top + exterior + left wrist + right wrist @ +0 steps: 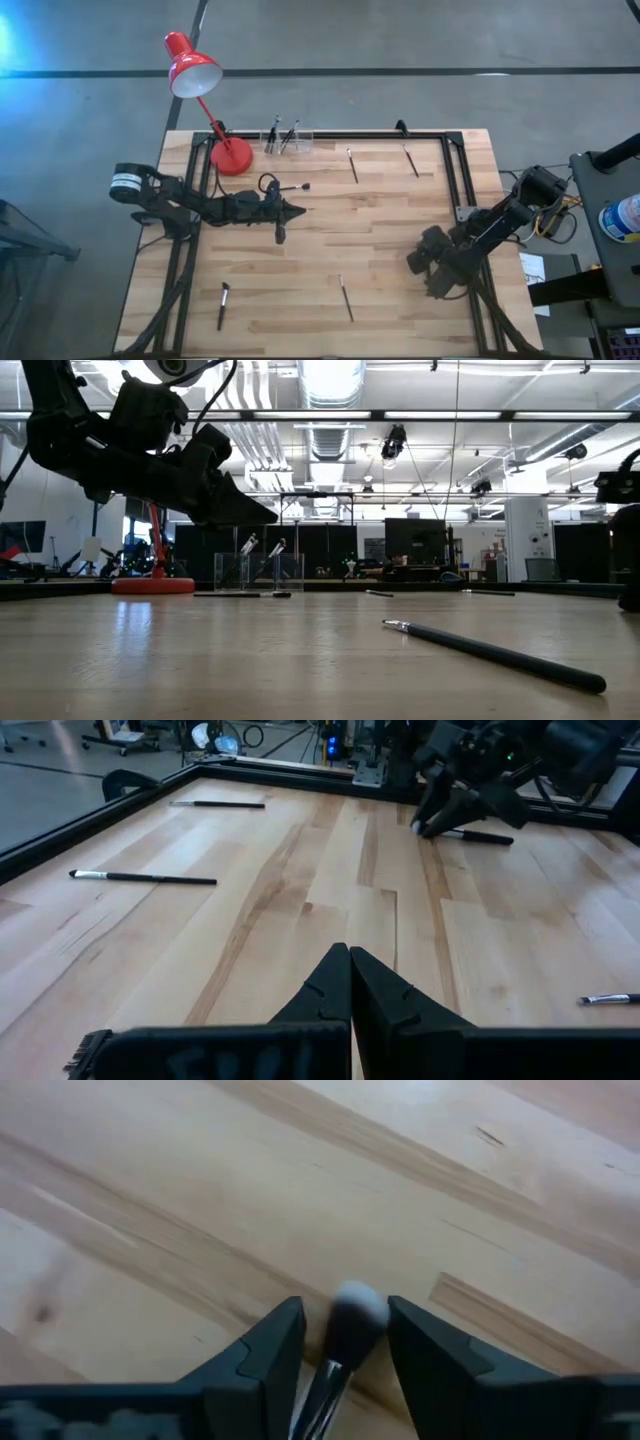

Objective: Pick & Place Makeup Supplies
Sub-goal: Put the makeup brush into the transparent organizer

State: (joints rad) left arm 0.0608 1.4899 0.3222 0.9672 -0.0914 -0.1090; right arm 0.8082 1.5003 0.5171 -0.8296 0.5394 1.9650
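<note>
Several thin makeup brushes lie flat on the wooden table (330,240): two at the far side (352,165) (411,160) and two near the front edge (345,298) (223,305). A few more stand in a clear holder (285,140). My right gripper (345,1335) is open at the table's right, tipped down, its fingers on either side of the fluffy head of a brush (352,1318). That brush's dark handle (482,837) lies on the table. My left gripper (290,211) hovers shut and holds nothing, left of the middle, above the wood.
A red desk lamp (195,75) stands at the far left corner beside the clear holder. A black frame (455,180) runs along the table's far and side edges. One more brush (296,187) lies just beyond my left gripper. The middle of the table is bare wood.
</note>
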